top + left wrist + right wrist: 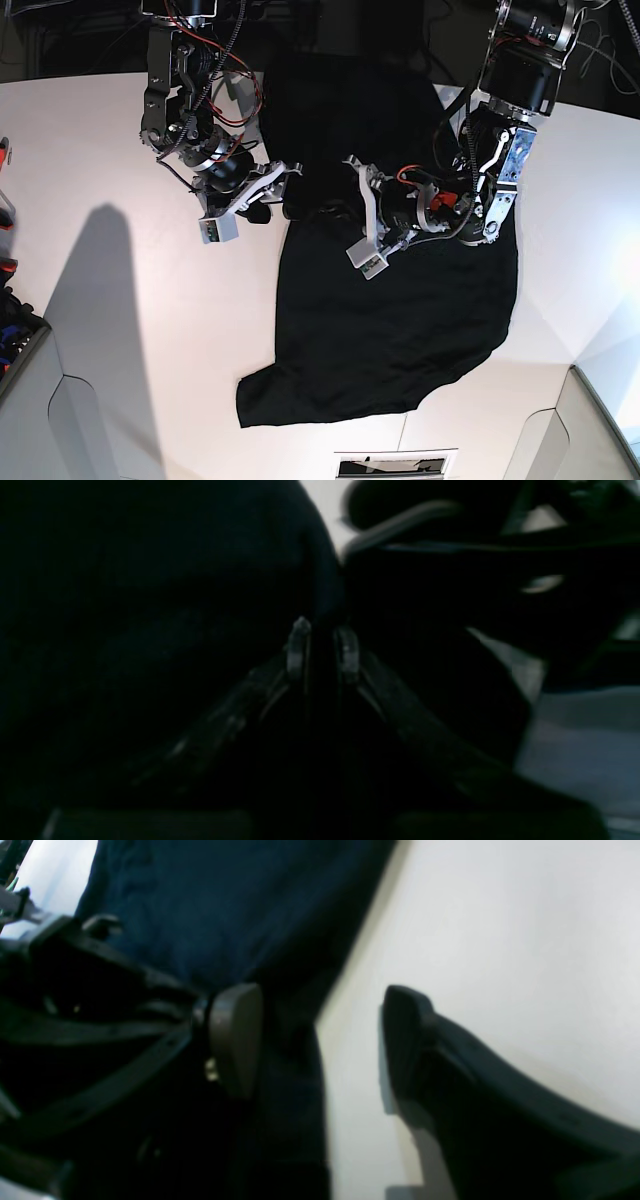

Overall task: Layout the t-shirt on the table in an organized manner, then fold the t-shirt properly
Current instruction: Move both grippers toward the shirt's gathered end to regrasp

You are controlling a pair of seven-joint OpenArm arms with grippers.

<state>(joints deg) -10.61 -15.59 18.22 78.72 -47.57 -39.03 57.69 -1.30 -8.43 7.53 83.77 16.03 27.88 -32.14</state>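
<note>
The black t-shirt [400,330] lies spread on the white desk [130,340]. Left gripper [322,650] jaws hang nearly shut above the shirt. Right gripper [320,1040] jaws stand wide astride the shirt's edge; close there before pulling flat.

The left arm reaches in from the far right of the base view, elbow bent, forearm pointing toward the middle. Its left pincer [322,647] has both fingertips [298,647] drawn nearly together, with only a thin dark gap between them; what sits in that gap is too dark to tell. The right arm comes down from the far left of that view. The right pincer [320,1040] stands wide open, its two pads [235,1037] well apart.
</note>
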